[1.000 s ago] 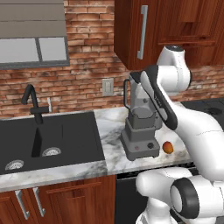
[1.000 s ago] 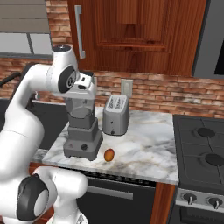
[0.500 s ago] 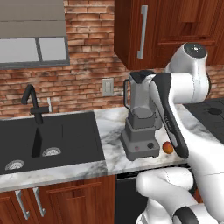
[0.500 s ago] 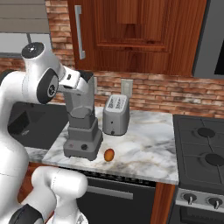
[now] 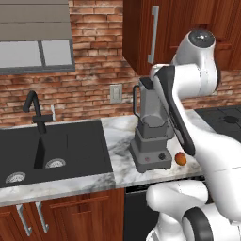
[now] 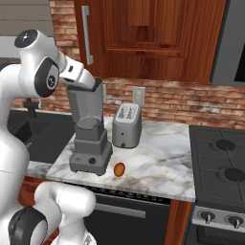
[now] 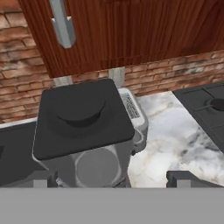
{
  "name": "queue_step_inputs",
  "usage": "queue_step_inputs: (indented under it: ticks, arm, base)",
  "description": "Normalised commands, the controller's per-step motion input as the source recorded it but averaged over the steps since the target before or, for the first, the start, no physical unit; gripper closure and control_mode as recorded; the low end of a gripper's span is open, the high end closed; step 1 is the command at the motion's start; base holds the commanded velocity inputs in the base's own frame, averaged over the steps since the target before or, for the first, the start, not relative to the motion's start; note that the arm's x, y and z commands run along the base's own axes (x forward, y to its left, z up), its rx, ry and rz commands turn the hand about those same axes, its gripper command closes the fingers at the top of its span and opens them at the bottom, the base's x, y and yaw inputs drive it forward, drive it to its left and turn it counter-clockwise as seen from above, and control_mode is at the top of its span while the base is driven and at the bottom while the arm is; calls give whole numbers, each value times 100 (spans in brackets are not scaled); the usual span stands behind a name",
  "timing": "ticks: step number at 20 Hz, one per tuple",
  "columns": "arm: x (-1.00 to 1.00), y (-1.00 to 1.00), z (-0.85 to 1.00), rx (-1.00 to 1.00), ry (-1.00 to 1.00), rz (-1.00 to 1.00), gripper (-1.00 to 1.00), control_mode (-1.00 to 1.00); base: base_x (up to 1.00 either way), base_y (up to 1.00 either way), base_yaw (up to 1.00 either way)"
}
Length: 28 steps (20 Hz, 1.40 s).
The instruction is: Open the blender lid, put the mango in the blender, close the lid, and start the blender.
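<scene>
The grey blender stands on the marble counter, with its red button and black knob facing the front. The nearly black square blender lid sits flat on the jar's rim. My gripper hovers just above and in front of the lid, open, its fingertips spread wider than the cap and holding nothing. In the right base view my hand hangs over the jar top. The small orange-red mango lies on the counter just right of the blender base.
A silver toaster stands behind and right of the blender. Wooden cabinets hang low over the counter. A black sink with a faucet lies left, and a stove lies right.
The arm's upper links have swung round and risen. The hand has stayed at the jar top, lifting slightly. Blender, lid and mango have not moved.
</scene>
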Motion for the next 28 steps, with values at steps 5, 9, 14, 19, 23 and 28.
queue_step_inputs:
  ticks: [5, 9, 14, 19, 23, 28]
  arm:
    - [48, 0, -4, 0, 1, 3, -100, -100]
    - [38, 0, -23, 0, 4, 5, -100, -100]
    - [50, 1, -31, 0, 7, 4, -100, -100]
    - [47, 3, -16, 0, 7, 4, -100, -100]
    - [13, 7, 15, -2, 2, 0, -100, -100]
    - [1, 5, 2, -6, 4, 1, -100, -100]
  base:
    - [0, 0, 0]
    - [0, 0, 0]
    - [0, 0, 0]
    - [0, 0, 0]
    - [0, 0, 0]
    - [0, 0, 0]
